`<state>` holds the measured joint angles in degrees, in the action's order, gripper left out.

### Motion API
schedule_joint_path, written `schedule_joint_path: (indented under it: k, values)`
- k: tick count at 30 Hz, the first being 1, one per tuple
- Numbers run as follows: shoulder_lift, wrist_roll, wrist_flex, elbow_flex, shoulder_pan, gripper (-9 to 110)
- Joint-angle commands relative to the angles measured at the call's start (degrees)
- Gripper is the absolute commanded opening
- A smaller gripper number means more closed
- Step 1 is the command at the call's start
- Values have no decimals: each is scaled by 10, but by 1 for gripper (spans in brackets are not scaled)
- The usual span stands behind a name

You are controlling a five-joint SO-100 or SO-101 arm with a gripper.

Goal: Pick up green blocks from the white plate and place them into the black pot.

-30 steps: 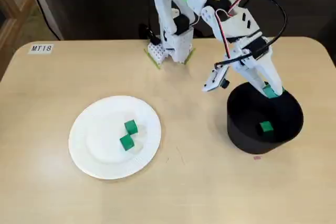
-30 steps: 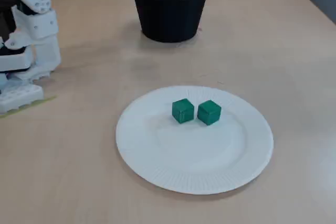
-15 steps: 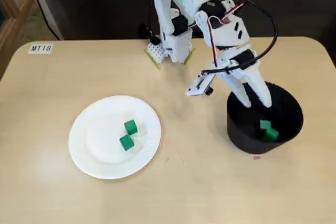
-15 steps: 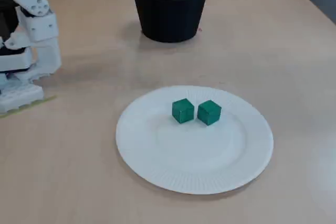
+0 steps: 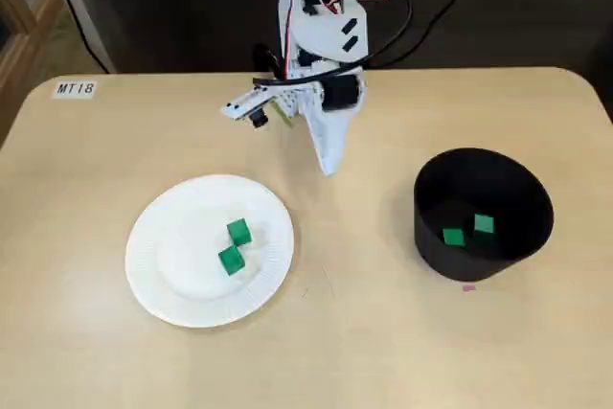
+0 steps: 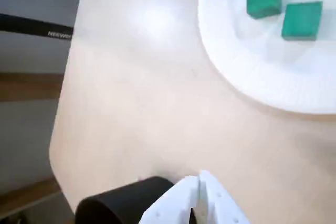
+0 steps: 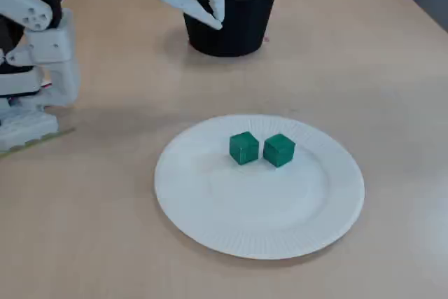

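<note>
Pale wooden bench (image 5: 383, 342) fills a fixed view, with a dark wall behind it and a small label reading MT18 (image 5: 75, 88) near its upper left corner. On the white plate (image 5: 172, 280) lie two cubes side by side: one green block (image 5: 238, 231) and, just below it, the other green block (image 5: 230, 260). The claw (image 5: 328, 168) hangs over bare bench between the plate and the black pot (image 5: 431, 248), well apart from the plate's blocks, which lie below and to its left in this view. Its fingers are pressed together with nothing between them, and the wrist view shows only a thin seam there. Inside the pot sit a third green block (image 5: 453, 236) and a fourth green block (image 5: 484, 225). The white arm (image 5: 321, 35) folds forward from its base, its claw pointing down toward the bench.
</note>
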<state>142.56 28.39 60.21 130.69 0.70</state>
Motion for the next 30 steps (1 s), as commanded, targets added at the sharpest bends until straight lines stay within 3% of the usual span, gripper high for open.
schedule_joint_path:
  k: [1,8,18,20,25,30]
  values:
    - [-19,49,-25,-15,-39,-2]
    - [-150,152,-62,-69,-84,-2]
    - [-345,199,-84,-181,-165,-2]
    - [-374,207,-86,-202,-170,1]
    - [-420,229,-105,-225,-185,25]
    - [-460,241,-124,-237,-209,28]
